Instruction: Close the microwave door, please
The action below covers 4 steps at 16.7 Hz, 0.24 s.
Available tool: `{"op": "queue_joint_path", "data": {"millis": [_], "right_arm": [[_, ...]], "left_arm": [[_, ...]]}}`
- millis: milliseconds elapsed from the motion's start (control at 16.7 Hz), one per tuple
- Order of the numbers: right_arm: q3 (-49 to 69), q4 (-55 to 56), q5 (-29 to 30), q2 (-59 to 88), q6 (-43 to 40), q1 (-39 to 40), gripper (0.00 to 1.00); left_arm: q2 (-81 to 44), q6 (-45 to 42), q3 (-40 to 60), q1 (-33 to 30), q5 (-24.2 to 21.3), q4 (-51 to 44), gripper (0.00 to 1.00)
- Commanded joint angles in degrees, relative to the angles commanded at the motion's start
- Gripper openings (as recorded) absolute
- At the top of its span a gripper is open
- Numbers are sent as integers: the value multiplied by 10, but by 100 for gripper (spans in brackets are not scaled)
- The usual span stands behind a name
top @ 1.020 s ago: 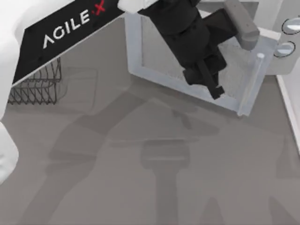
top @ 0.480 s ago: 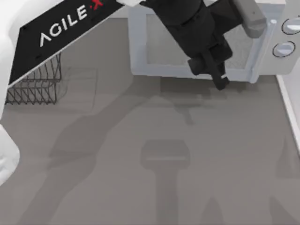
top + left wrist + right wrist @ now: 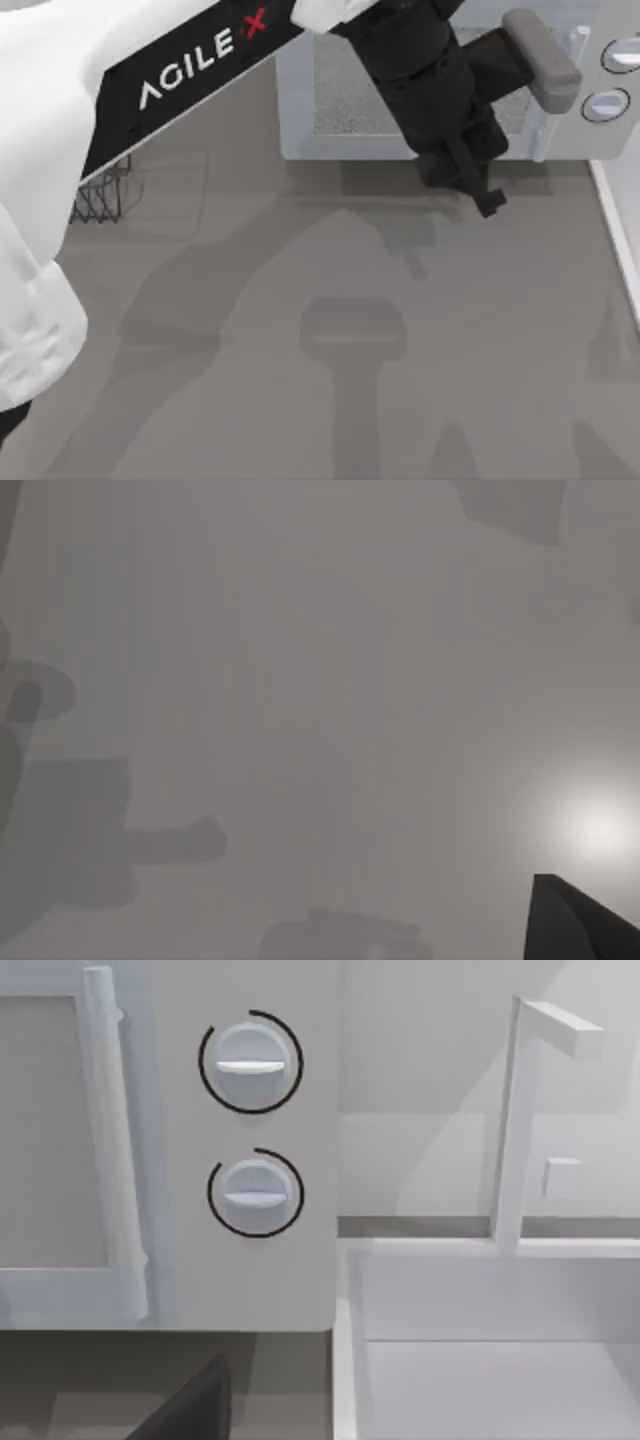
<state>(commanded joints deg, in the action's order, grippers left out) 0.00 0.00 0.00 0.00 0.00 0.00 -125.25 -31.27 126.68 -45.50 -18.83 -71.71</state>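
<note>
Your left gripper (image 3: 478, 190), black and two-fingered, hangs over the grey table (image 3: 300, 400); you cannot tell how its jaws stand. Just beyond them, the white microwave door (image 3: 340, 100) with speckled window and pale bar handle (image 3: 112, 1150) lies flush against the white box microwave (image 3: 250, 1260), partly hidden by the arm.

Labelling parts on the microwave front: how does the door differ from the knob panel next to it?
The microwave door has a greyish window; the knob panel is solid white. The door carries a pale vertical bar handle; the panel carries two round knobs, one above the other. The door looks the wider of the two in the top view. Both are white and look flush on the front of the microwave.
</note>
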Motion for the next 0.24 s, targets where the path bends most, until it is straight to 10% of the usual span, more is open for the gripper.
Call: {"op": "queue_joint_path", "data": {"millis": [240], "right_arm": [[0, 0, 0, 0, 0, 0, 100]], "left_arm": [[3, 0, 31, 0, 15, 23, 0]]}}
